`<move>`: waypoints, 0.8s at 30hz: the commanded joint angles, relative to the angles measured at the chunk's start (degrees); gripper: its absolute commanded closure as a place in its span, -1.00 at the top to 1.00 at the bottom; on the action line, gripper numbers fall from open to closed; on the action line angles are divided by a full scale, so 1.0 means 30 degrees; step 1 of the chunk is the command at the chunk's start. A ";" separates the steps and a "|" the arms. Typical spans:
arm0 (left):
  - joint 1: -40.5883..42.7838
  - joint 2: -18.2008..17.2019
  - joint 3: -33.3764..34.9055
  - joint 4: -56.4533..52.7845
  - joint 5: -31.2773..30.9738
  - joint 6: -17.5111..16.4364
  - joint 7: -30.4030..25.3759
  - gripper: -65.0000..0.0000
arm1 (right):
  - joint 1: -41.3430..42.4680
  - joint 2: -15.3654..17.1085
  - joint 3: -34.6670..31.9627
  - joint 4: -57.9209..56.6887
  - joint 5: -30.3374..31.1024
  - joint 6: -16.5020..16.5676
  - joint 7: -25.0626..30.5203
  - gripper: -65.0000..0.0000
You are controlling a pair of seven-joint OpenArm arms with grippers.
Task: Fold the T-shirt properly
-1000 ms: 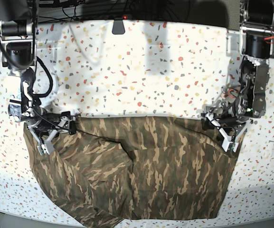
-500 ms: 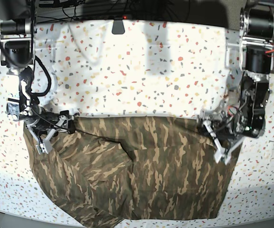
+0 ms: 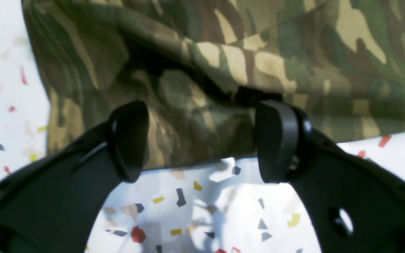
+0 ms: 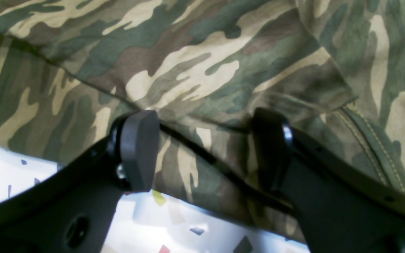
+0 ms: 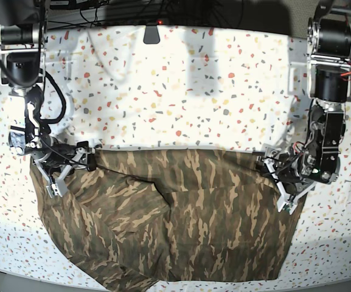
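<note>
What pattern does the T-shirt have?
Woodland camouflage on the T-shirt, clearest in the right wrist view.

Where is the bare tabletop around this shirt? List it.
The widest bare stretch is the speckled table beyond the T-shirt, between the two arms. Narrow bare strips flank the shirt. It is crowded at the shirt's far corners, where the open left hand and open right hand sit at the cloth.

Both arms reach down low, well apart. The left tool [image 5: 286,193] stands wide open. The right tool [image 5: 58,177] also gapes.
</note>
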 commanded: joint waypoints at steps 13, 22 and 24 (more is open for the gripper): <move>-0.1290 0.0131 -0.0073 -0.1858 -0.1668 -0.0015 -0.0211 0.39 | 0.0699 0.0168 -0.0015 -0.0036 0.0750 -0.0095 -0.1960 0.28; -0.1698 0.0138 -0.0073 -0.1858 -0.2914 -0.0015 -0.1413 0.39 | 0.0845 0.0168 -0.0015 -0.0044 0.0750 -0.0087 -0.2004 0.28; -0.2098 0.0138 -0.0073 -0.1865 -0.2943 -0.0015 -0.1421 0.39 | 0.0852 0.0160 -0.0015 -0.0044 0.0750 -0.0095 -0.2018 0.28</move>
